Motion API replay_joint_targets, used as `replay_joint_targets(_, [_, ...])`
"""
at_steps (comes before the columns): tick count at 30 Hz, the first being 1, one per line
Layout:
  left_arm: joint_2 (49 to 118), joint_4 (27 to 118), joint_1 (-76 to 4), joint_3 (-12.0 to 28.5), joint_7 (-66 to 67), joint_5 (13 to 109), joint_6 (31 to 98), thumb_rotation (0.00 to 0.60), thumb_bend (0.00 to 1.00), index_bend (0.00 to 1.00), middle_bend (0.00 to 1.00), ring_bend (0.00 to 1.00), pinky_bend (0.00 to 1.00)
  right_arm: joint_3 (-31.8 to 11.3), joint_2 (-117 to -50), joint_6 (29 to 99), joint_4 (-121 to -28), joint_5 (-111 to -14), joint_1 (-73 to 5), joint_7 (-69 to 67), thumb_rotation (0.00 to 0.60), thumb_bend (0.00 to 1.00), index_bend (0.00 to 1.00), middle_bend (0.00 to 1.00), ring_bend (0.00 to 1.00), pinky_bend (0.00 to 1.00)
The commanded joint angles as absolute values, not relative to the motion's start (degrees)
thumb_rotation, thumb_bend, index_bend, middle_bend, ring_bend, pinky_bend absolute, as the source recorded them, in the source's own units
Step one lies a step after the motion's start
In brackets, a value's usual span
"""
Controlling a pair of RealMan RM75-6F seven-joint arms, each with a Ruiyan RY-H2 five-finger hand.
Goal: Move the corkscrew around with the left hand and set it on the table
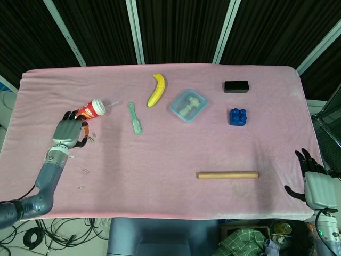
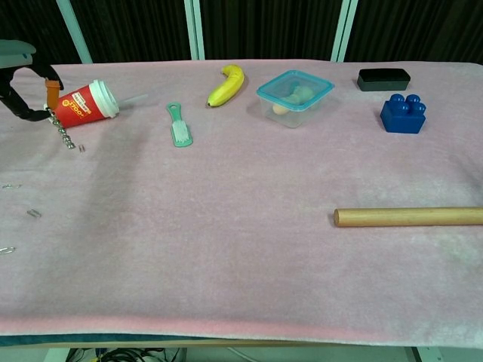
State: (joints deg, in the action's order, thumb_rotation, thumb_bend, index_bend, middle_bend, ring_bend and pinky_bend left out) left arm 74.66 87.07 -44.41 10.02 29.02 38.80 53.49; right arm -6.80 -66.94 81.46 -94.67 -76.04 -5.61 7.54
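My left hand is at the left side of the pink table and holds the corkscrew by its orange handle. The metal spiral hangs down and to the right, just above the cloth. The hand and corkscrew are right in front of the red paper cup that lies on its side. My right hand rests at the table's front right corner, holding nothing, its fingers apart.
A green brush, a banana, a lidded plastic box, a blue block and a black box lie across the back. A wooden rolling pin lies front right. Small metal clips sit near the left edge.
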Motion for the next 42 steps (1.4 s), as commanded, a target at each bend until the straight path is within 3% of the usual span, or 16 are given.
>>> replay_joint_targets(1, [76.0, 84.6, -46.4, 10.7, 30.9, 36.4, 52.5, 0.600, 0.46, 0.58, 0.21, 0.00, 0.00, -6.8, -66.9, 81.4, -94.7, -76.0, -5.6, 7.5, 0.600, 0.09, 0.00, 0.00, 0.12, 0.21])
replay_joint_targets(27, [84.6, 68.5, -49.1, 10.3, 28.8, 34.5, 47.1, 0.600, 0.46, 0.58, 0.21, 0.00, 0.00, -6.9, -66.9, 81.2, -94.8, -75.5, -5.6, 7.8, 0.600, 0.09, 0.00, 0.00, 0.12, 0.21])
replay_joint_targets(42, [81.8, 72.4, -48.2, 10.6, 28.2, 36.2, 49.0, 0.600, 0.46, 0.58, 0.21, 0.00, 0.00, -6.9, -66.9, 81.2, -94.7, -75.5, -5.7, 7.6, 0.600, 0.09, 0.00, 0.00, 0.12, 0.21])
